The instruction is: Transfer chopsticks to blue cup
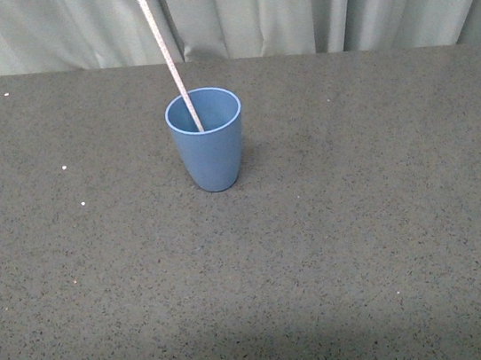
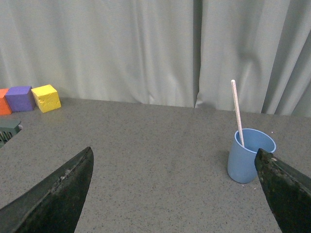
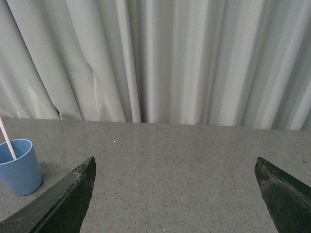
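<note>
chopstick already in the cup, both grippers empty

your left gripper (image 2: 175, 194) and right gripper (image 3: 175, 194) stand spread wide, holding nothing. the chopstick sits inside the blue cup (image 1: 209, 144), leaning toward 11 o'clock in the front view. the transfer looks done; you likely need only keep clear. grey speckled table (image 1: 366, 243), pale curtain (image 3: 194, 58) behind, coloured blocks (image 2: 30, 98) far off.
</note>
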You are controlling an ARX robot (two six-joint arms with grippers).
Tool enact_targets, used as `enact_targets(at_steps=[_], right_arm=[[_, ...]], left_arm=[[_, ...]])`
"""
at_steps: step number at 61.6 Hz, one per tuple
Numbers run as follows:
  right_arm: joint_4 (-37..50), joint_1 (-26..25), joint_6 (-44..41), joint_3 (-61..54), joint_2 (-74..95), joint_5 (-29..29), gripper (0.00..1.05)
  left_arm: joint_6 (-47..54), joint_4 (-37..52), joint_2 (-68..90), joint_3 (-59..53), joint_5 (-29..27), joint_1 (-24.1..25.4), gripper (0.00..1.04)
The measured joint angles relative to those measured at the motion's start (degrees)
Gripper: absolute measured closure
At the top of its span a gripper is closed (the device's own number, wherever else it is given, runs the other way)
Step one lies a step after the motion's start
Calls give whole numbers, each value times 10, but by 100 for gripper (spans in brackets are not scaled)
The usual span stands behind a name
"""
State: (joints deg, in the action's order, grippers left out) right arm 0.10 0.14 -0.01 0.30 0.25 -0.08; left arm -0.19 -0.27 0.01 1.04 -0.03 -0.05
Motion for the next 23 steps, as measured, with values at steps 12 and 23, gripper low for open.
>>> enact_targets(at_steps=[12, 23], right_arm=[[0, 0, 0, 0, 0, 0, 9], [0, 0, 0, 0, 0, 0, 9]], left_arm=[[0, 0, 0, 0, 0, 0, 7], [0, 0, 0, 0, 0, 0, 7]])
